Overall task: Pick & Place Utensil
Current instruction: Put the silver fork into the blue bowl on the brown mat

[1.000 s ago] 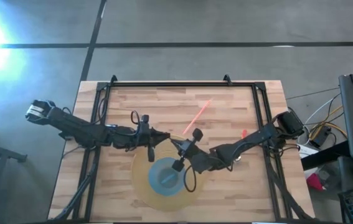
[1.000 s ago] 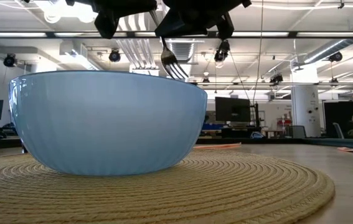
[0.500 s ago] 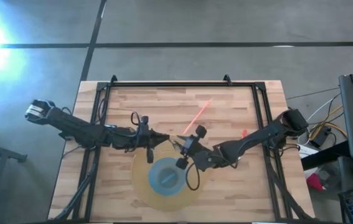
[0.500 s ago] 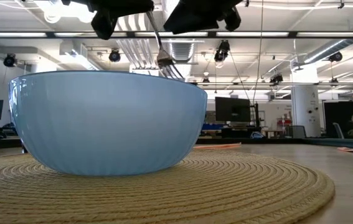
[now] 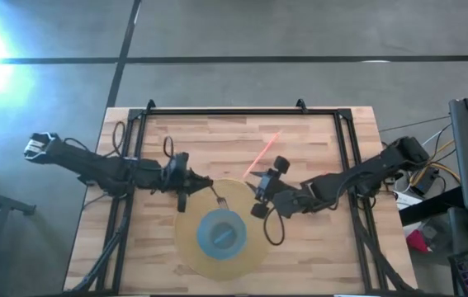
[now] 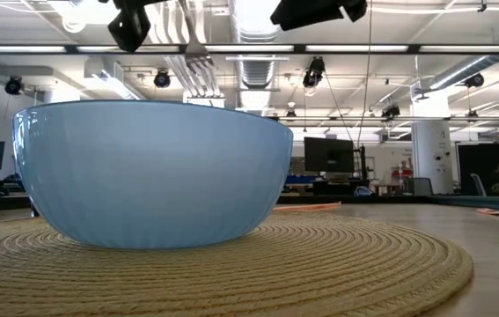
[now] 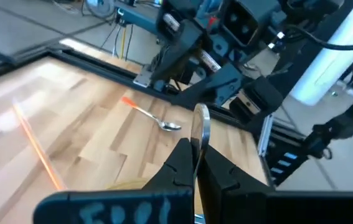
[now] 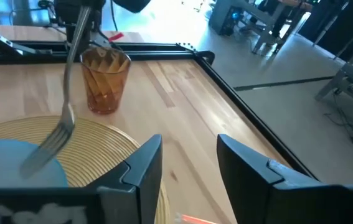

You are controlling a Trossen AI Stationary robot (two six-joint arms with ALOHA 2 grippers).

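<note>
A metal fork (image 8: 64, 118) hangs slanting over the far left part of the round woven mat (image 5: 186, 247), its tines (image 5: 218, 201) low and clear of the blue bowl (image 5: 220, 237) that stands on the mat. My left gripper (image 5: 194, 183) is shut on the fork's handle, left of the bowl. My right gripper (image 5: 260, 188) stands open and holds nothing, to the right of the fork and above the mat's far right edge. In the low view the tines (image 6: 198, 66) show above the bowl's rim (image 6: 152, 104). My left gripper pinches the fork's handle (image 7: 198, 138) between its two fingers, close to the free end, which sticks out past the fingertips (image 7: 182, 152). The fingers come nearly level from the table's left. The fork hangs lifted clear, tines slanting down toward the bowl.
An orange tumbler (image 8: 104, 81) stands on the wood beyond the mat. A long orange stick (image 5: 262, 153) lies at the table's far middle. A spoon with an orange handle (image 7: 152, 118) lies toward the right side. A black frame (image 5: 242, 110) runs along the table's edges.
My right gripper has opened, let go of the fork and drawn back up and toward the table's right edge. My left gripper has carried the fork toward the left and a little up, so the tines have moved from the bowl's right side toward its middle in the low view.
</note>
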